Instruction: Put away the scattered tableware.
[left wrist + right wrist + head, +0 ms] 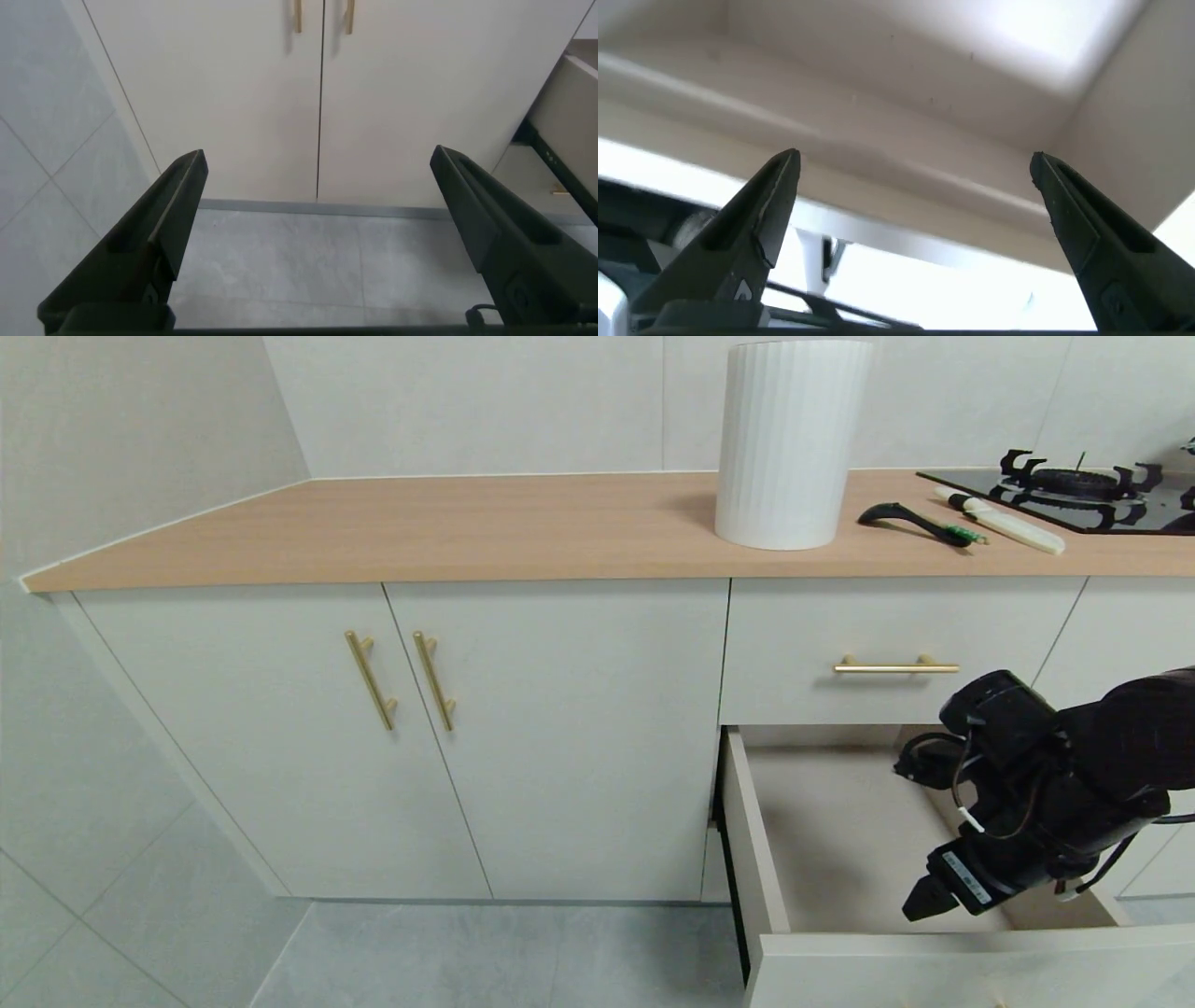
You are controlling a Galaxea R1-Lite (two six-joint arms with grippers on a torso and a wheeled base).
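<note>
On the wooden counter (467,527), to the right of a tall white ribbed container (789,439), lie a black spoon (910,520) with a green tip and a long white utensil (1004,521). Below them the lower drawer (752,840) stands pulled out, and nothing shows on the part of its floor that I can see. My right gripper (929,896) hangs over that drawer near its front panel, well below the counter; in the right wrist view it (913,161) is open and holds nothing, facing a drawer wall (906,56). My left gripper (316,157) is open and holds nothing, low before the cabinet doors (322,93).
A black gas hob (1074,490) sits at the counter's far right. The upper drawer with its gold handle (896,665) is shut, as are the two cabinet doors (401,681) on the left. The open drawer's side (570,93) juts into the floor space.
</note>
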